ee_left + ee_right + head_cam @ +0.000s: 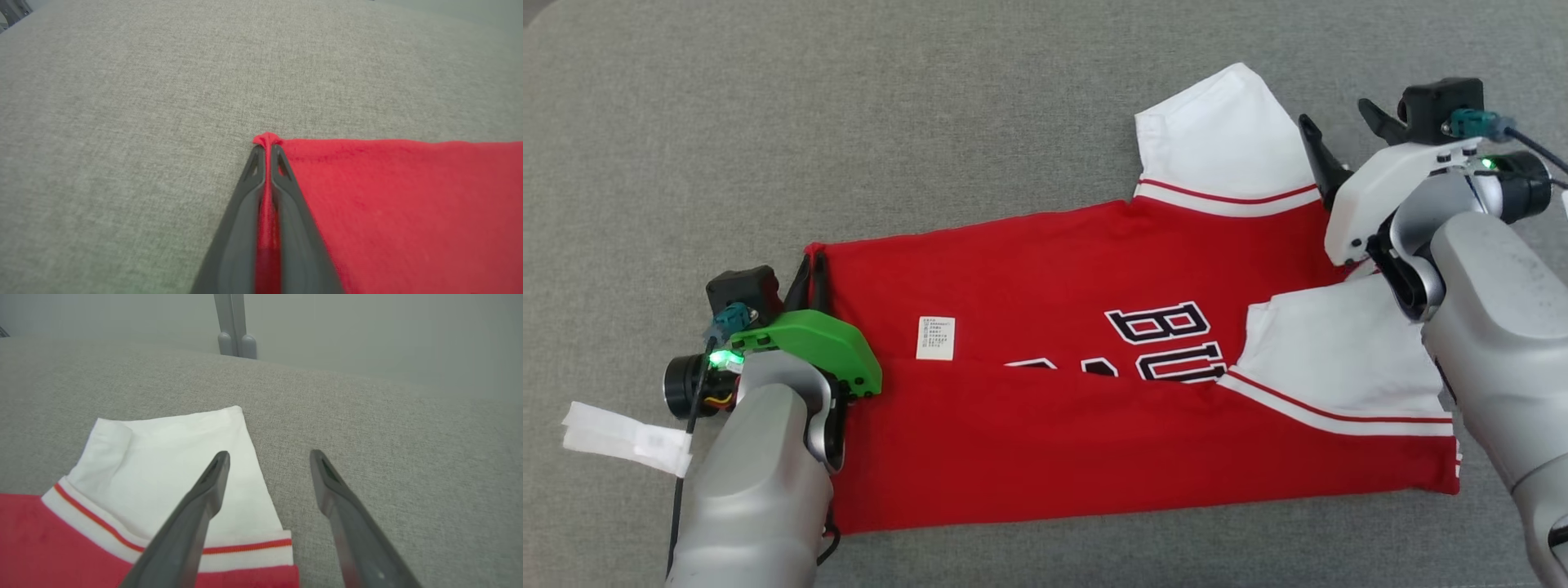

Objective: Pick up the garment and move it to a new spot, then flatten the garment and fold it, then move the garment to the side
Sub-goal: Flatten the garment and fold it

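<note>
One garment (1054, 425) lies on your grey fabric surface (768, 122): a red jersey with white sleeves, flat, spanning the middle and right of the scene.

Count for your record:
- two sleeves
- one white care label (935, 337)
- one block of dark lettering (1168, 322)
- two grippers
- one strip of white tape (625, 437) on the left arm's cable

Orientation: the long axis runs left to right. The hem end points left and the sleeve end points right.
- The far sleeve (1225, 131) sticks out flat toward the far side.
- The near sleeve (1339, 351) is folded in over the red body.
- The near long edge of the body is also turned in. Its fold line crosses the lower part of the lettering and hides it.
- The care label sits left of the lettering, just on the far side of that fold line.

Your left gripper (813, 269) is clamped on the far-left hem corner. In the left wrist view, a ridge of red cloth is pinched between its fingers (241, 228) and pokes out past the tips.

Your right gripper (1335, 114) has its jaws spread wide and holds nothing. It sits at the far right, by the right edge of the far sleeve. In the right wrist view, one finger (196, 514) lies over the white cloth and the other over bare grey surface. You cannot tell whether the tips touch the cloth.
</note>
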Controlling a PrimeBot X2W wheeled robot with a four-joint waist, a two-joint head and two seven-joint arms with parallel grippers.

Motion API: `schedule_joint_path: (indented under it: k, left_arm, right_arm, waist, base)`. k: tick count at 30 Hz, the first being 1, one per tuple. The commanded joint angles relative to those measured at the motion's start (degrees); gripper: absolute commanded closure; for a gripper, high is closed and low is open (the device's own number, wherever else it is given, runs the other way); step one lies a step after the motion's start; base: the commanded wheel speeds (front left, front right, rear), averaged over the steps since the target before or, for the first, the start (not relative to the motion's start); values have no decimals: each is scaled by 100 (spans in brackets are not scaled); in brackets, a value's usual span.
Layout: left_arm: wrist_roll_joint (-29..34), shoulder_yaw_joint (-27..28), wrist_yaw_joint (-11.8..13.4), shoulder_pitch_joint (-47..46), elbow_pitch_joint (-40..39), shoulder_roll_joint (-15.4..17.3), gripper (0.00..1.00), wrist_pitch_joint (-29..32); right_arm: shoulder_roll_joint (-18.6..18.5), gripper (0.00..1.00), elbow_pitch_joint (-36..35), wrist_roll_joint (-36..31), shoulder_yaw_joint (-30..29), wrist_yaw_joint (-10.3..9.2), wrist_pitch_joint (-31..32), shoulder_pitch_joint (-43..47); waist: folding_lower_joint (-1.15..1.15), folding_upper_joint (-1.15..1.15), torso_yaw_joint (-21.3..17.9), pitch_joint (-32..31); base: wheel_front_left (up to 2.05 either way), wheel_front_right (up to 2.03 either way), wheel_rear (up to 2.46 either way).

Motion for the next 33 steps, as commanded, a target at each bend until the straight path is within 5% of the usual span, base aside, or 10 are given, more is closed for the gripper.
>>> schedule_joint_path:
  k: [1, 11, 17, 18, 19, 20, 33]
  left_arm:
    - [21, -54, -26, -35, 80, 8, 100, 41]
    - [-320, -698, -137, 0, -796, -3, 100, 19]
    - [-677, -1250, 41, 47, -1184, -3, 100, 17]
    - [-734, -1318, 74, 47, -1222, -3, 100, 16]
    - [-777, -1376, 105, 46, -1253, -4, 100, 17]
    - [-809, -1416, 126, 41, -1280, -3, 100, 17]
    - [-628, -1176, 316, -344, -2090, -2, 100, 15]
  right_arm:
    - [-40, 0, 79, 51, 39, -6, 41, -181]
    - [-145, 0, 890, 209, 436, -7, 646, -885]
    - [-181, 0, 1399, 134, 699, -6, 820, -1081]
    - [-183, 5, 1480, 83, 774, -6, 847, -1102]
    - [-184, 62, 1544, 101, 798, -5, 802, -1124]
    - [-197, 100, 1588, 113, 796, -5, 737, -1159]
    - [-631, 100, 2186, -508, 303, -10, -1205, -1910]
  waist:
    - [0, 0, 188, 173]
    - [0, 0, 718, 406]
    - [0, 0, 933, 523]
    - [0, 0, 954, 536]
    - [0, 0, 968, 543]
    - [0, 0, 979, 548]
    - [0, 0, 842, 499]
  base:
    - [0, 0, 0]
    - [0, 0, 0]
    - [0, 0, 0]
    - [0, 0, 0]
    - [0, 0, 0]
    - [0, 0, 0]
    - [0, 0, 0]
